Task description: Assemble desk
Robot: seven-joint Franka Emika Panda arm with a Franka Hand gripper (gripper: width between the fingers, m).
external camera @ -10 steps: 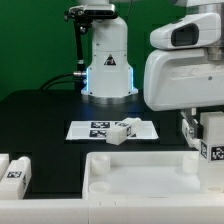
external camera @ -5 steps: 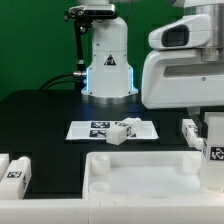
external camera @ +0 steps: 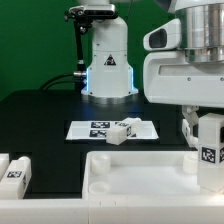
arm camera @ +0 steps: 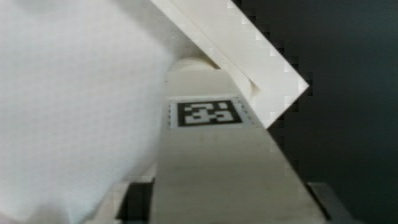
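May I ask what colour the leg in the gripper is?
The leg is white with a black-and-white tag, clearest in the wrist view.

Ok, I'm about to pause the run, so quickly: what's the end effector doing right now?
End effector: closed, holding a tagged white leg.

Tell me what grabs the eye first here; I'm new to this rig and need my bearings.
The bulky white gripper on the exterior view's right stands out: it looks shut on a tagged leg by a corner of the tabletop. Behind them, a loose leg lies on the marker board, in front of the arm's base.
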